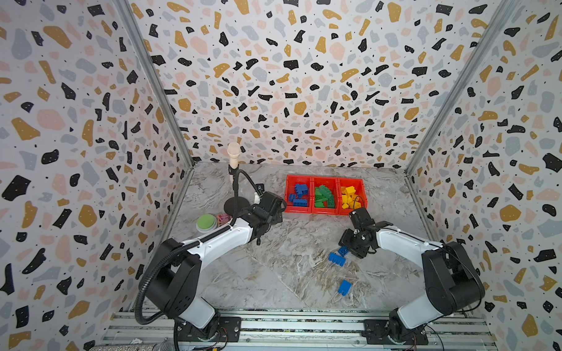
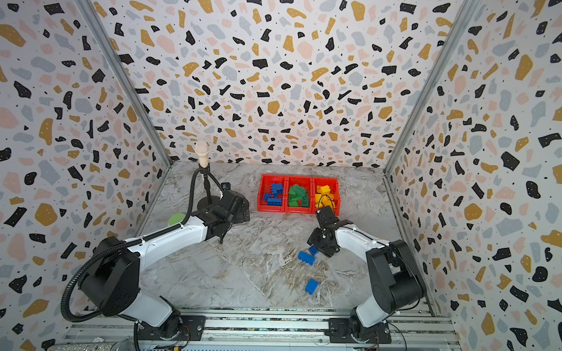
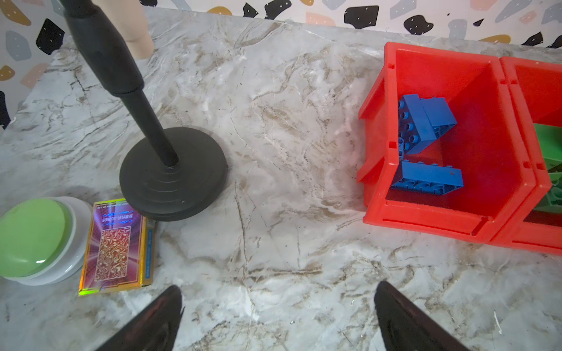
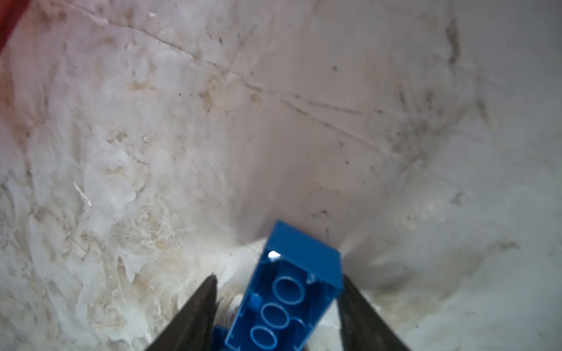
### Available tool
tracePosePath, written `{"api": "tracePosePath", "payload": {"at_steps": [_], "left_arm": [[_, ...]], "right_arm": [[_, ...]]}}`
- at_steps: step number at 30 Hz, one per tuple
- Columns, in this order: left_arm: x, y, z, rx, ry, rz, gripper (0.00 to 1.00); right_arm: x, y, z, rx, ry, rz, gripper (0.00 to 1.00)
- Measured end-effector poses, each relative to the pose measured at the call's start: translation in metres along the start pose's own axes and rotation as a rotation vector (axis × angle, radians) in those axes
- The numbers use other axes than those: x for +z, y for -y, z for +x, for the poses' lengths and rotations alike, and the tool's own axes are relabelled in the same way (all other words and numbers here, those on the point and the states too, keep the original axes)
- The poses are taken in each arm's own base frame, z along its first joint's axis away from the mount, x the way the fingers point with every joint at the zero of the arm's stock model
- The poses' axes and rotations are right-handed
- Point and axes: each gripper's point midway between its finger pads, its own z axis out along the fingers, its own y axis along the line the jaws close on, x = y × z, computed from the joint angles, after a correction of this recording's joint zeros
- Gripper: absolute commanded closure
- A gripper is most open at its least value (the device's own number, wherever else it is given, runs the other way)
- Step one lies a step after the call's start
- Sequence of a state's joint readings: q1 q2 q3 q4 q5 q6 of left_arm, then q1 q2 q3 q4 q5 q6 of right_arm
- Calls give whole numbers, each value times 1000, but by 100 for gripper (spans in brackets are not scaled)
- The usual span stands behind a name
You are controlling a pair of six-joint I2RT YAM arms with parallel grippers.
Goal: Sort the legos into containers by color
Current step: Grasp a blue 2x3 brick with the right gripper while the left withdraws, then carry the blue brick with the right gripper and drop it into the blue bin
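Three red bins [image 1: 323,211] joined in a row at the back of the marble tabletop [image 1: 269,278], loaded left to right with blue, green and yellow bricks. Left gripper [image 3: 278,288] spread wide, holding nothing, hanging short of the blue-filled bin. Right gripper [image 4: 278,279] half closed around a blue brick [image 4: 292,291] right of the tabletop's centre: one finger [image 4: 359,310] touching its edge, the other [image 4: 194,313] a sliver off. Cannot tell whether gripped firmly. Sits mostly hidden under that gripper in both top views; loses its near end to the wrist view's edge. Shows its hollow underside to the wrist camera and points its long axis out between the fingers, tilted. Just beside, a long blue brick [image 1: 336,258]; farther toward the front, a square blue brick [image 1: 344,287].
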State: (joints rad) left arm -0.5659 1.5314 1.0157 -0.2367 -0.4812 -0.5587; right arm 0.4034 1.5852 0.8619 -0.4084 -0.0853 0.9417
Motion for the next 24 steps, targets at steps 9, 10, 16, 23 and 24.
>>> {"api": "tracePosePath", "payload": {"at_steps": [9,10,16,23,24], "left_arm": [[14,-21,-2,-36,17,-26,0],[15,-23,-2,-39,19,-28,0],[13,-34,-1,-56,32,-34,0],[1,-51,-14,-90,76,-41,0],[0,-54,-16,-94,82,-45,0]], "right_arm": [[8,-40,-11,-69,-6,-3,67],[7,-45,-11,-81,-9,-3,67],[-20,-95,-34,-153,30,-72,67],[-73,-191,-85,-238,164,-310,67],[-76,-203,-92,-254,178,-336,67]]}}
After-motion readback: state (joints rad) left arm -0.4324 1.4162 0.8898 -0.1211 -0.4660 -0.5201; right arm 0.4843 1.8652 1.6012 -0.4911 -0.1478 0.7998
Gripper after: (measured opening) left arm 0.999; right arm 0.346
